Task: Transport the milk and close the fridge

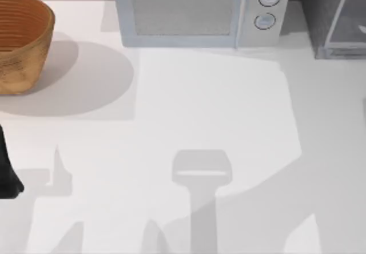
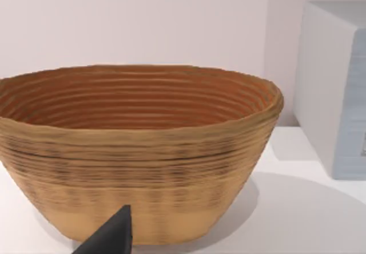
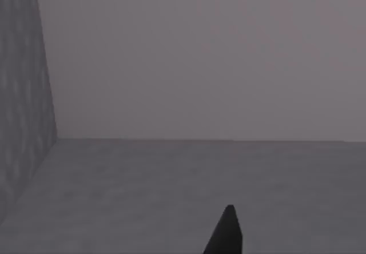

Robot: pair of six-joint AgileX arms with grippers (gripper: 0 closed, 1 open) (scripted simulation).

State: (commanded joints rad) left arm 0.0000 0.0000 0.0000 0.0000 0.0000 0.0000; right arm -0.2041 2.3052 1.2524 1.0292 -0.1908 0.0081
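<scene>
Here, seen from above, a woven basket [image 1: 20,42] sits at ten o'clock on the white table [image 1: 217,105], a light grey microwave [image 1: 200,11] at twelve, and the dark speckled fridge [image 1: 334,16] at two o'clock, cut off by the frame. The left arm [image 1: 7,171] shows as a dark shape at nine o'clock. Its wrist camera faces the basket close up, one dark fingertip [image 2: 111,237] intruding; whether the left gripper is apart or together cannot be told. The right wrist camera shows grey surfaces and one fingertip [image 3: 226,234]; likewise unclear
</scene>
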